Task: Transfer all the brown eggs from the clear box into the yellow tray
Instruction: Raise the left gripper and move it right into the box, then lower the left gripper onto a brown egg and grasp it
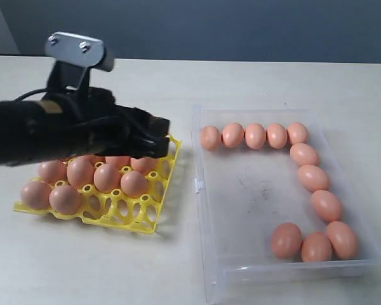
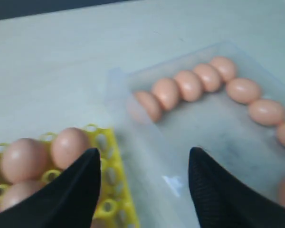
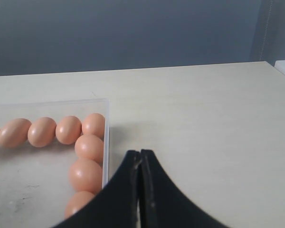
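While your left end effector [image 2: 145, 154] hangs apart, empty, by tray [image 1: 149, 219], reach into box [image 1: 199, 190] for next egg [image 1: 210, 137]; right end effector [image 3: 140, 159] together.

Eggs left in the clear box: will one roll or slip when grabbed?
Probably rolls: the brown eggs lie loose on the flat bottom of the clear box. Likely slippery: smooth, rounded shells. Neighbours touch, so one nudge may shift others.

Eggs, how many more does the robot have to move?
Partway. Several eggs sit in the yellow tray. The left gripper hovers open and empty by the tray. Eleven more eggs are left in the clear box.
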Tool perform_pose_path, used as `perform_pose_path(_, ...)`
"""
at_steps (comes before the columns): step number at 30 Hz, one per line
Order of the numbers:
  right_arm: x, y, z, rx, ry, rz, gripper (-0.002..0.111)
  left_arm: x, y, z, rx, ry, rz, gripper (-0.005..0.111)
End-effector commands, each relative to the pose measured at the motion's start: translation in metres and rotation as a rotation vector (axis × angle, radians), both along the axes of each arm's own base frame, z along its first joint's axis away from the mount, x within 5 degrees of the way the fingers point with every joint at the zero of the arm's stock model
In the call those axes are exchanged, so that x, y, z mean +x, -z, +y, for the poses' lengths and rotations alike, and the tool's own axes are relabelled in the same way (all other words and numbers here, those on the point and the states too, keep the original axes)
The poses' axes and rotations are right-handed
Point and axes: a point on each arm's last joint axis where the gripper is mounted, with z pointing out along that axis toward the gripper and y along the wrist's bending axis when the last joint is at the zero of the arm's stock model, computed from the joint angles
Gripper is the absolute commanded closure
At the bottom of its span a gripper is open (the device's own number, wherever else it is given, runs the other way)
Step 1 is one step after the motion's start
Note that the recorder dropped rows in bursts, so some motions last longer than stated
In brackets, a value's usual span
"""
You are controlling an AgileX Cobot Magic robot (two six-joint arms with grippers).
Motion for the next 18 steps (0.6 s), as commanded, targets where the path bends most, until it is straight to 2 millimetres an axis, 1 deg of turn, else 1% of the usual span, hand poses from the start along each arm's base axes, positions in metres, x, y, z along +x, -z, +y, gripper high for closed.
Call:
perform_pose_path(1, 0.0, 0.0, 0.0, -0.001, -0.001, -0.009, 0.109, 0.012, -0.012, -0.03, 0.024, 0.202, 0.17, 0.054)
perform_pose_path(4, 0.0, 0.0, 0.0, -0.001, -0.001, -0.009, 0.109, 0.022, -0.012, -0.052, 0.025, 0.32, 0.335, 0.054)
perform_pose_path(5, 0.0, 0.0, 0.0, -0.001, -0.001, -0.009, 0.109, 0.029, -0.008, -0.066, 0.006, 0.384, 0.447, 0.054)
perform_pose_path(7, 0.0, 0.0, 0.0, -0.001, -0.001, -0.009, 0.109, 0.039, -0.001, -0.081, -0.016, 0.446, 0.551, 0.053)
perform_pose_path(10, 0.0, 0.0, 0.0, -0.001, -0.001, -0.009, 0.109, 0.05, 0.012, -0.094, -0.022, 0.485, 0.63, 0.049)
perform_pose_path(11, 0.0, 0.0, 0.0, -0.001, -0.001, -0.009, 0.109, 0.052, 0.019, -0.102, -0.039, 0.512, 0.646, 0.049)
perform_pose_path(12, 0.0, 0.0, 0.0, -0.001, -0.001, -0.009, 0.109, 0.051, 0.024, -0.108, -0.052, 0.529, 0.659, 0.049)
perform_pose_path(13, 0.0, 0.0, 0.0, -0.001, -0.001, -0.009, 0.109, 0.049, 0.033, -0.12, -0.063, 0.563, 0.691, 0.049)
perform_pose_path(16, 0.0, 0.0, 0.0, -0.001, -0.001, -0.009, 0.109, 0.046, 0.054, -0.146, -0.032, 0.605, 0.723, 0.049)
perform_pose_path(18, 0.0, 0.0, 0.0, -0.004, -0.001, -0.009, 0.109, 0.048, 0.066, -0.159, -0.011, 0.616, 0.719, 0.049)
